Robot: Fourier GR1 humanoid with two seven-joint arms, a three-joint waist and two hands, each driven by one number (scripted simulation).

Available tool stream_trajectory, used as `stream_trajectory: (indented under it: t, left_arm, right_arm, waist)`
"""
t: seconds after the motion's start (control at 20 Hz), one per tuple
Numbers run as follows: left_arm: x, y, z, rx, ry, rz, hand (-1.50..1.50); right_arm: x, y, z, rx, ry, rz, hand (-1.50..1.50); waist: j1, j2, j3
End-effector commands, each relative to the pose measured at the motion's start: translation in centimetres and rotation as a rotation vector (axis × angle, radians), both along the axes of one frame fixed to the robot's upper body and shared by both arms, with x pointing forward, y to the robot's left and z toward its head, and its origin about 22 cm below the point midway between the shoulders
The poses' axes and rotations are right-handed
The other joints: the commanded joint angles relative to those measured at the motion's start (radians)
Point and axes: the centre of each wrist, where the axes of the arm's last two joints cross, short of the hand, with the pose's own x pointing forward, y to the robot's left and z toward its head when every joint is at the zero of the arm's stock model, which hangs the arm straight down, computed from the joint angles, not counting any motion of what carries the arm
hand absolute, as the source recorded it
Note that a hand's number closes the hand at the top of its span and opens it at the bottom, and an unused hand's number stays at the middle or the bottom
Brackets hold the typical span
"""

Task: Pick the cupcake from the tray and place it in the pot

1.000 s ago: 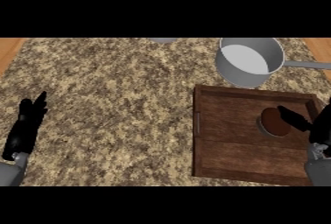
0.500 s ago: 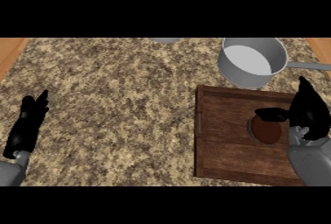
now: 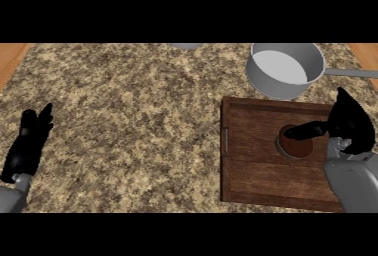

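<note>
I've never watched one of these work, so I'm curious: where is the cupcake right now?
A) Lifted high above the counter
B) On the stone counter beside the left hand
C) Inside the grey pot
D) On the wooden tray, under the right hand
D: the cupcake sits on the wooden tray, with the right hand reaching over it; the pot shows nothing inside.

Even, soft light is falling across the counter (image 3: pixel 133 100).
The pot (image 3: pixel 284 70) is showing a pale sheen inside; faint shadows are lying along the tray's (image 3: pixel 251 175) inner rim.
</note>
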Motion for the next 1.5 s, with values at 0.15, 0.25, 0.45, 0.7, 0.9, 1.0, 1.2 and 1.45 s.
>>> stream_trajectory:
  t: [0.15, 0.25, 0.45, 0.7, 0.9, 1.0, 1.2, 1.45]
  left_arm:
    - [0.2, -0.8, 0.8, 0.004, 0.017, -0.002, 0.00]
    - [-1.3, -0.3, -0.6, 0.012, 0.012, -0.010, 0.00]
    - [-0.9, -1.1, -0.5, 0.017, -0.001, -0.013, 0.00]
    - [-1.3, 0.0, -0.7, -0.005, 0.004, -0.001, 0.00]
    - [-0.1, -2.2, -0.4, -0.001, -0.027, -0.024, 0.00]
    - [-0.7, -0.7, -0.6, -0.001, -0.006, -0.014, 0.00]
    - [0.9, -0.5, 1.2, -0.002, -0.012, -0.013, 0.00]
    - [0.4, -1.6, 0.0, 0.000, -0.027, -0.019, 0.00]
  right_arm:
    - [1.1, 0.7, 0.9, 0.005, 0.204, -0.181, -1.50]
    - [0.7, 0.8, 0.1, -0.001, 0.220, -0.198, -1.50]
    - [-0.5, 1.8, -0.5, 0.017, 0.217, -0.187, -1.50]
    - [0.1, 1.5, 0.0, -0.019, 0.196, -0.211, -1.50]
    - [1.4, -0.2, -1.3, -0.013, 0.264, -0.222, -1.50]
    - [0.6, 0.4, -2.6, 0.001, 0.290, -0.231, -1.50]
    - [1.3, 1.2, -2.3, 0.025, 0.301, -0.231, -1.50]
    - [1.5, -1.3, -3.1, 0.053, 0.299, -0.232, -1.50]
  waist:
    - [0.006, 0.005, 0.003]
    - [0.012, 0.003, 0.002]
    - [0.004, 0.006, 0.004]
    - [0.011, 0.007, 0.003]
    - [0.009, 0.011, 0.004]
    - [0.011, 0.009, 0.004]
    - [0.008, 0.010, 0.004]
    - [0.008, 0.010, 0.004]
